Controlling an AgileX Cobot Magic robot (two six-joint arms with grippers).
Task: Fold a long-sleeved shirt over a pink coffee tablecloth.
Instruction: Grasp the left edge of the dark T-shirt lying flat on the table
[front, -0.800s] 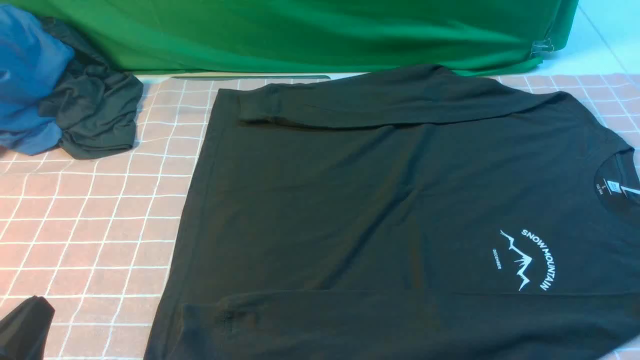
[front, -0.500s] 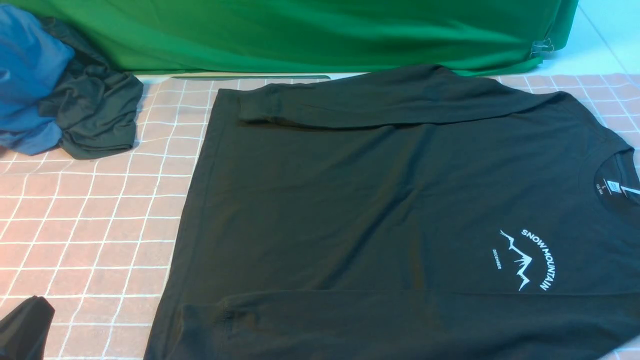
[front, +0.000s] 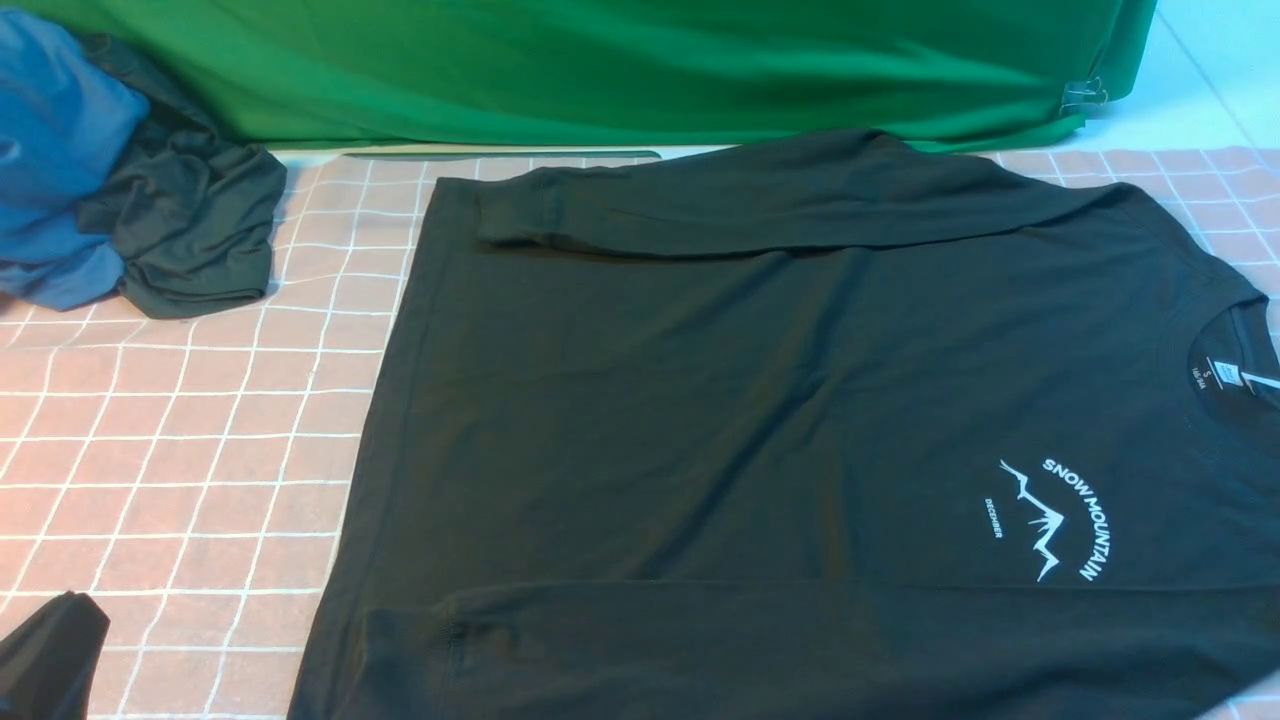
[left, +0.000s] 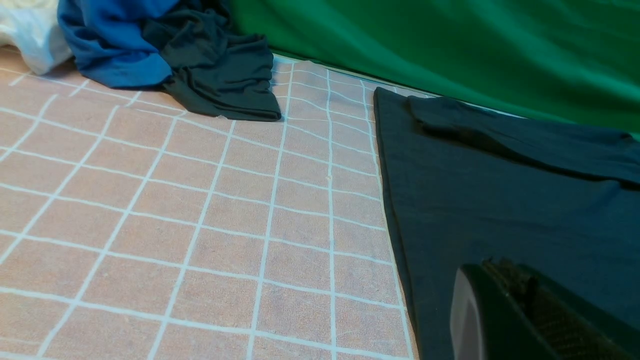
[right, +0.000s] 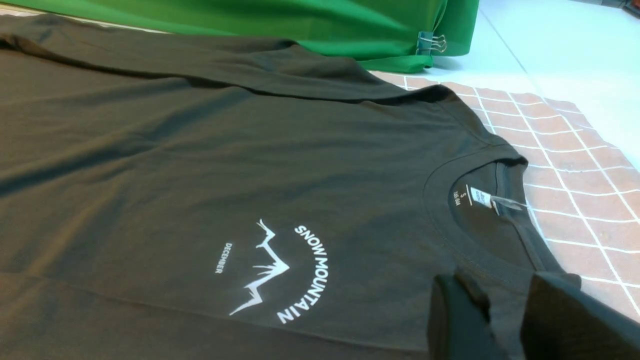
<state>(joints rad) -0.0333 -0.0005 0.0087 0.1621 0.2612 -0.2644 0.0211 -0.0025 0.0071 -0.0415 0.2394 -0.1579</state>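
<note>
sleeves are already in, so the long-sleeved shirt, flat on the pink coffee tablecloth, awaits its body fold, i think. left gripper is clenched and empty, right gripper parted near the collar; next each must pinch an edge.

1. The front camera is sitting at 6 o'clock on the robot's side. It is looking forward and down toward 12 o'clock, taking in the long-sleeved shirt on the pink coffee tablecloth from farthest back.
2. The left wrist camera is hanging low at about 7 o'clock, facing roughly 1 o'clock. It is sharing the shirt's hem, the bunched dark garment and the green cloth with the front view.
3. The right wrist camera is hovering low at about 5 o'clock, facing about 11 o'clock. It is very near the collar and the print, which the front view is also showing.
</note>
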